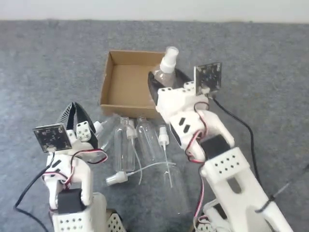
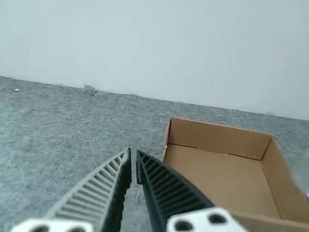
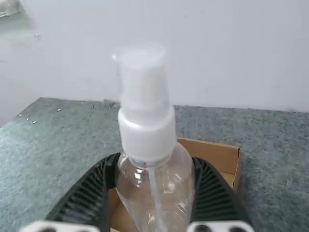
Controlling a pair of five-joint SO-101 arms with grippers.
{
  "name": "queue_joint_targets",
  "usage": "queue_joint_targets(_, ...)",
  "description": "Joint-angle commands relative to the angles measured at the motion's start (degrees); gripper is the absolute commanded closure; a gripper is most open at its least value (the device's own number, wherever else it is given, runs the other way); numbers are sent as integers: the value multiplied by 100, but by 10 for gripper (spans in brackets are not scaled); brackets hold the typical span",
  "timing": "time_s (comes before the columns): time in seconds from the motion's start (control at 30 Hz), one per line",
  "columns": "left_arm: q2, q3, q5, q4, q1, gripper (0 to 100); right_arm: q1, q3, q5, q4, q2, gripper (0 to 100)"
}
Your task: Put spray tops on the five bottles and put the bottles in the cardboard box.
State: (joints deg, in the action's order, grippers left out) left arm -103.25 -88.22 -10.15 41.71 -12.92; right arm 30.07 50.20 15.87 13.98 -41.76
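Gripping the bottle (image 3: 153, 186) round its belly, the right gripper (image 3: 154, 166) hovers at the box's (image 1: 126, 82) three o'clock edge; it looks light, slick, squashy. Left gripper (image 2: 133, 155): closed, empty.

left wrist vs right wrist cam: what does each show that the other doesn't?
Left wrist view: the left gripper, shut on nothing, and the bare floor of the cardboard box. Right wrist view: the right gripper clamped on a clear bottle with a white spray top. Both: the box, the grey carpet and the white wall.
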Motion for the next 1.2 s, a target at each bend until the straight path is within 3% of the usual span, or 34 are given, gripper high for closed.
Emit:
queue_joint_targets(0.0, -114, -57, 53, -369, 9, 987, 66, -941, -79, -13, 338, 948)
queue_joint_targets(0.17, -114, -57, 35, -360, -18, 946, 145, -1662, -79, -13, 963, 947)
queue_joint_targets(1.17, -114, -136, 53, -378, -26, 941, 286, -4615, -88, -13, 4277, 946)
